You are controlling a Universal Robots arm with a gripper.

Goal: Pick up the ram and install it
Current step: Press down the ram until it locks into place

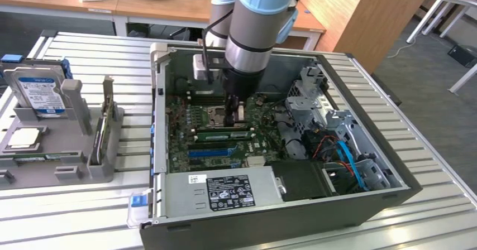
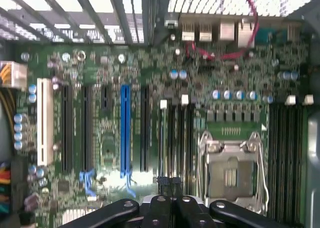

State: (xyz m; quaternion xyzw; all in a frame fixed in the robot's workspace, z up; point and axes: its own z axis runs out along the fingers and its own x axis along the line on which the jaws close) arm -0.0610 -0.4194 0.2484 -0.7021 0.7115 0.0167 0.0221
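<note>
1. nearest in the exterior view is the open computer case, and just inside its near wall sits a grey power box with a black sticker
2. behind the box lies the green board with its blue slot
3. just past the blue slot is the ram, a thin green stick with a pale strip; it looks like it is standing in its slot, right beside the cpu socket
4. the gripper hangs straight down over the far side of the ram, by the socket; its fingers are pressed together with nothing between them, and i cannot tell if they touch the ram
5. i think the step in hand is seating the ram; to do it well, the push should go straight down, with the stick upright and not leaning, and both ends should sink the same amount until it sits snug
6. a crooked or hard push could bend the stick or hurt the slot
7. on the exterior view's left, apart from the case, a grey tray holds a hard drive
8. my count: two ram sticks, one gripper, one blue slot, one cpu socket, one power box, one hard drive, one tray
</note>
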